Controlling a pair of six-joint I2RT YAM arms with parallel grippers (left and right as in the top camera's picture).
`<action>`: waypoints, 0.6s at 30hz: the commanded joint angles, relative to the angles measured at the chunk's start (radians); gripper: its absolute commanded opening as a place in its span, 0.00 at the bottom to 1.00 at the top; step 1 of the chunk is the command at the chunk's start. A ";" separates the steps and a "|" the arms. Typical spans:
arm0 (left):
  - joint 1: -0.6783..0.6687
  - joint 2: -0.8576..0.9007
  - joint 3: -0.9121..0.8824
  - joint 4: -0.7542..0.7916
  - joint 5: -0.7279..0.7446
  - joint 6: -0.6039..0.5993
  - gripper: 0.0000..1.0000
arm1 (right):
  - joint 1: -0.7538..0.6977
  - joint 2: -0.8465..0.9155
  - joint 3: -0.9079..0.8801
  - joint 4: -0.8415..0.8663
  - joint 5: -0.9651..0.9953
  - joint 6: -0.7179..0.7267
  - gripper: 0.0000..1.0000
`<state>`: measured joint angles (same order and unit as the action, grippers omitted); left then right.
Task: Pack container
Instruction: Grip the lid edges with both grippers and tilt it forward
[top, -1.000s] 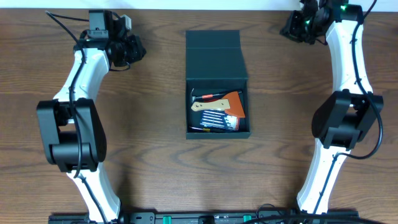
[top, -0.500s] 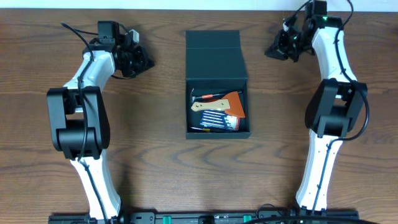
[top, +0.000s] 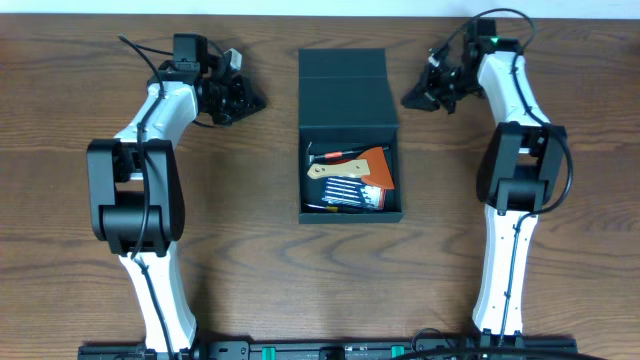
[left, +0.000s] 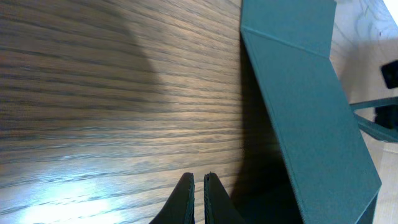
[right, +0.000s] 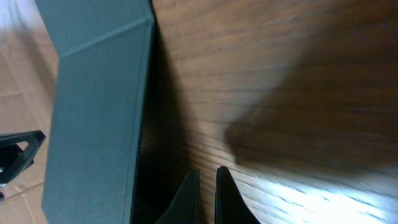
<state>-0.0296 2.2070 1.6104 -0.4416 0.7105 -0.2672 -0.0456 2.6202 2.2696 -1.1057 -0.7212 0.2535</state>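
The dark teal container (top: 343, 90) lies in the middle of the table with its flap lid open toward the back. Inside it are an orange-bladed scraper and several hand tools (top: 350, 176). My left gripper (top: 250, 101) is shut and empty, just left of the lid. In the left wrist view its fingertips (left: 198, 178) hover over wood beside the lid's side (left: 311, 93). My right gripper (top: 412, 98) is shut and empty, just right of the lid. In the right wrist view its fingertips (right: 207, 172) are close to the lid's side (right: 93, 112).
The brown wooden table (top: 230, 250) stretches around the box. Both arm bases stand at the front edge, left (top: 130, 215) and right (top: 520, 190).
Both grippers have moved inward along the back of the table toward the open lid, the left one rightward and the right one leftward. The box and its contents have not moved.
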 joint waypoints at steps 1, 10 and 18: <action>0.002 0.028 0.006 0.008 0.041 -0.026 0.06 | 0.018 0.011 0.004 0.001 -0.036 0.008 0.01; -0.003 0.076 0.006 0.027 0.072 -0.038 0.06 | 0.037 0.013 0.004 0.005 -0.075 0.000 0.01; -0.016 0.113 0.006 0.062 0.113 -0.052 0.06 | 0.055 0.013 0.004 0.020 -0.118 -0.019 0.01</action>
<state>-0.0360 2.3001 1.6104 -0.3851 0.7944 -0.3103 -0.0067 2.6228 2.2696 -1.0920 -0.7822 0.2520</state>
